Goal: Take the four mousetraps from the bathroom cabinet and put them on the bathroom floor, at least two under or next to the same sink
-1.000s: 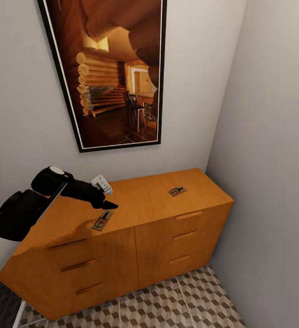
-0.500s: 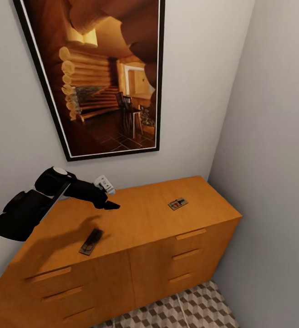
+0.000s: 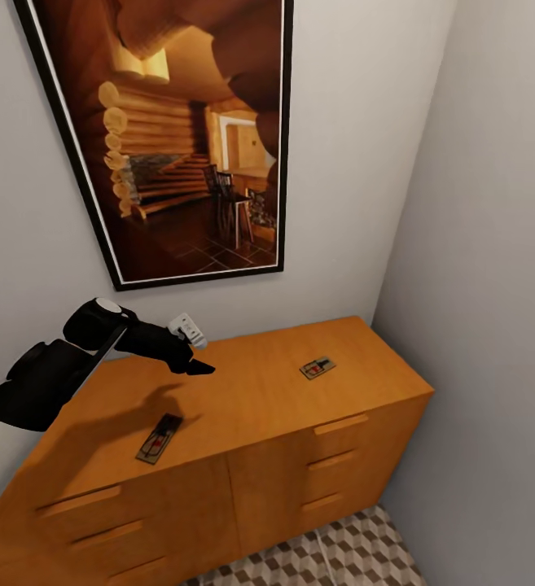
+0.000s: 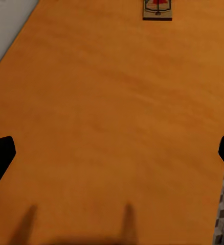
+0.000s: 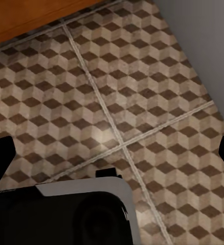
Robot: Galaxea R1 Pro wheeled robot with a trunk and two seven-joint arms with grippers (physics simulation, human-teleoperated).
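Observation:
Two mousetraps lie on top of the orange-brown cabinet [image 3: 259, 391]: one mousetrap [image 3: 159, 438] near its front edge at the left, the other mousetrap [image 3: 317, 368] toward the right end. My left gripper [image 3: 197, 366] hovers over the cabinet top, above and behind the nearer trap and apart from it. In the left wrist view the left gripper [image 4: 112, 153] is open and empty, with the farther mousetrap [image 4: 157, 8] ahead of it. My right gripper [image 5: 112, 153] is open and empty over the cube-patterned bathroom floor [image 5: 142, 92].
A large framed picture [image 3: 186, 138] hangs on the wall behind the cabinet. A grey side wall [image 3: 495, 285] closes in at the cabinet's right end. Patterned floor [image 3: 340, 553] lies in front of the drawers. My own base [image 5: 66, 214] is below the right gripper.
The whole head view has shifted, so the camera moved: the cabinet sits lower and nearer. The left gripper now stands farther above the nearer mousetrap. Both traps lie as before.

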